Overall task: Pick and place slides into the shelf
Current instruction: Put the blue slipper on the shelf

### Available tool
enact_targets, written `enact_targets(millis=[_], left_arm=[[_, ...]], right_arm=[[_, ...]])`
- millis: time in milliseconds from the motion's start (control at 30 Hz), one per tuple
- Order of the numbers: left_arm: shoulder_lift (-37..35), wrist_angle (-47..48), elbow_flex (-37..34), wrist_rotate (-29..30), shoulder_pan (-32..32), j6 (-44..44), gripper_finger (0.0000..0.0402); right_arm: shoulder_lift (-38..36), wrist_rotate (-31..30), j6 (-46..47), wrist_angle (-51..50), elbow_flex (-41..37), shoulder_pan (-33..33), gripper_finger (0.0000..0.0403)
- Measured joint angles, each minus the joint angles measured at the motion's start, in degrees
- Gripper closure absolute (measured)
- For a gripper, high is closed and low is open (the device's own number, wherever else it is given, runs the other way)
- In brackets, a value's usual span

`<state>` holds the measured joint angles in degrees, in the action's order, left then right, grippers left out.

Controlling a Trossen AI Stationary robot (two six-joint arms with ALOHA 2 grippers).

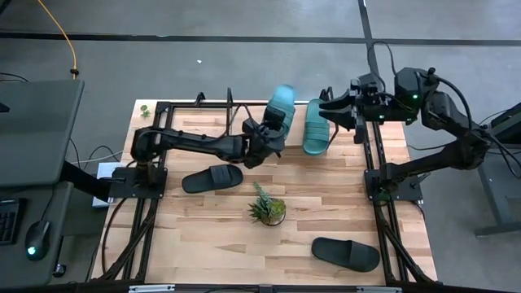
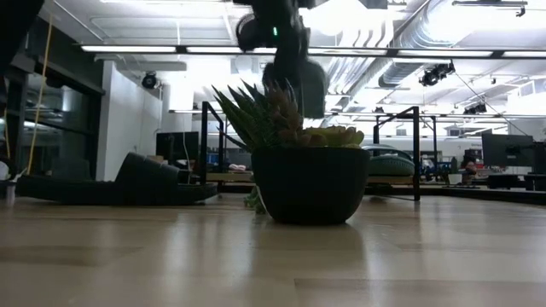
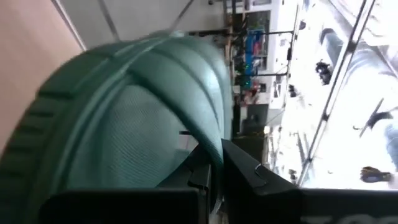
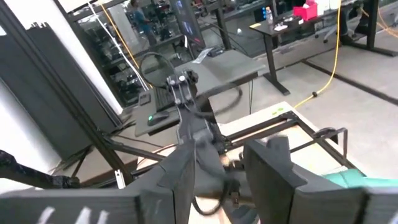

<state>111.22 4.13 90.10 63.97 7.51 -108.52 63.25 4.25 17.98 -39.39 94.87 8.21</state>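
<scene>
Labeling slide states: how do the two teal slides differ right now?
Teal slide in the left gripper is held tilted above the shelf; the other teal slide lies flat on the shelf, ungripped. The held one sits left of the placed one. Both are teal with a wide strap.

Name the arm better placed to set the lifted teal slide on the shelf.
Left. Its left gripper is shut on the teal slide, raised beside the other teal slide on the shelf. The right gripper hangs open and empty at the shelf's right end.
</scene>
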Motion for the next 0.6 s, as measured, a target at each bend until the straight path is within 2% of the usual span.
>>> enact_targets(millis=[267,600], left_arm=[[3.7,-7.0,0.1,-0.6,0.3,-1.3,0.0389],[6.9,-9.0,-0.1,-1.6,0.4,-4.3,0.0389]], right_arm=[[-2.0,-1.2,0.0,-1.9,0.0,0.0,0.0275],[-2.2,-2.6,1.5,-2.4,0.0,0.0,0.0275]])
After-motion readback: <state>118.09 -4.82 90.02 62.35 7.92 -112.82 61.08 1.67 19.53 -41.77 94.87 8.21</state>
